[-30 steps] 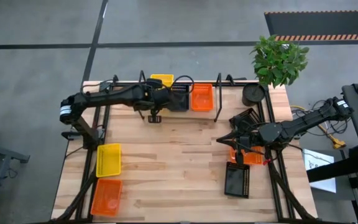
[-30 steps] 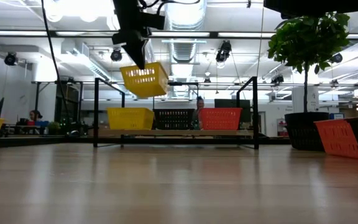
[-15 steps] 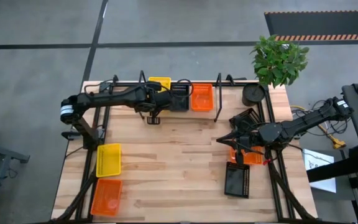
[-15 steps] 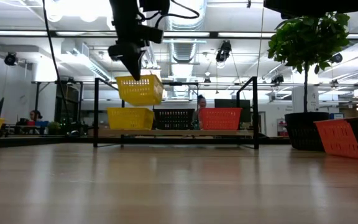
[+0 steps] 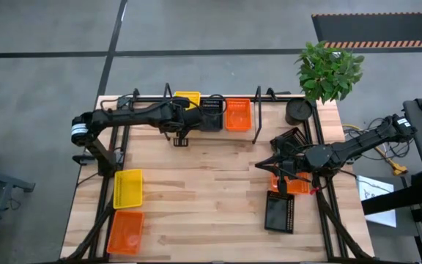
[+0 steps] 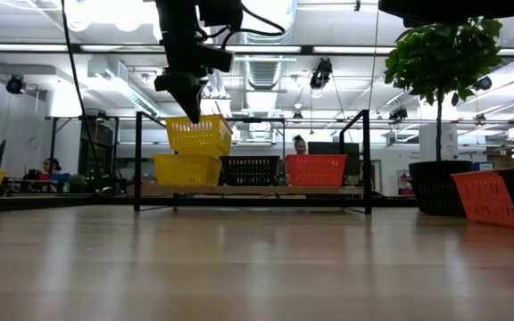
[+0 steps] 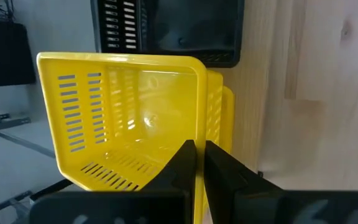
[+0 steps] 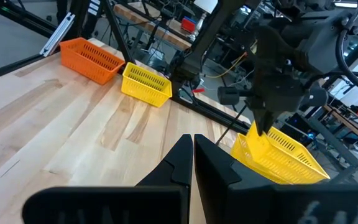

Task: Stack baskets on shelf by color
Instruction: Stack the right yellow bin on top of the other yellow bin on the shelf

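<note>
Left gripper (image 7: 199, 163) is pinched on the rim of a yellow basket (image 7: 123, 121), holding it just above the yellow one (image 6: 186, 169) already on the shelf (image 6: 252, 190) so colours match. Right gripper (image 8: 192, 155) hangs closed and empty over by the orange basket (image 5: 293, 183).

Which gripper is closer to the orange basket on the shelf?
Neither; they're about equally close. The left gripper holds a yellow basket two slots from the orange basket; the right gripper waits over the table, right of its middle.
</note>
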Motion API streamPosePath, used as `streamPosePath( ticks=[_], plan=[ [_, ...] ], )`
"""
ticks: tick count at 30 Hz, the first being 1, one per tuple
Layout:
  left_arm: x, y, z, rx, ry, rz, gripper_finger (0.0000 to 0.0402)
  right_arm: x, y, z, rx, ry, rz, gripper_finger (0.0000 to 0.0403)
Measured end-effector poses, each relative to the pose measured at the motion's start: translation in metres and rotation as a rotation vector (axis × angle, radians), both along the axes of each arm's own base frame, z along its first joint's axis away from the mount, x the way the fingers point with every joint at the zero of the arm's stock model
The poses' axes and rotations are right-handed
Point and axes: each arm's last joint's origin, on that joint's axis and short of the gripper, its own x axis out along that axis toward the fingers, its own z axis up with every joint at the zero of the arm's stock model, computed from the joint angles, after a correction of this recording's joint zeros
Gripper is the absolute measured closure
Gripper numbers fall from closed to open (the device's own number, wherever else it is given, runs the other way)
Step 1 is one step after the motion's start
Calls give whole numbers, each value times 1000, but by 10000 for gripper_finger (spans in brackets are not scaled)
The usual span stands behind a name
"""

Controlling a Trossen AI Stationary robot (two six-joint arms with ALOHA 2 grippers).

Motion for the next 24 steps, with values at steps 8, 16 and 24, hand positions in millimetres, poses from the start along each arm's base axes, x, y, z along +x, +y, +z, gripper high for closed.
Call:
streamPosePath(
  ticks=[8, 16, 24],
  plan=[
    [-1, 3, 0, 3, 7, -3, 401, 0, 0, 0, 0, 0, 0, 394],
    [-2, 6, 0, 3, 6, 9, 401, 0, 0, 0, 0, 0, 0, 394],
    [-3, 7, -1, -2, -4, 36, 401, 0, 0, 0, -1, 2, 0, 394]
  ],
)
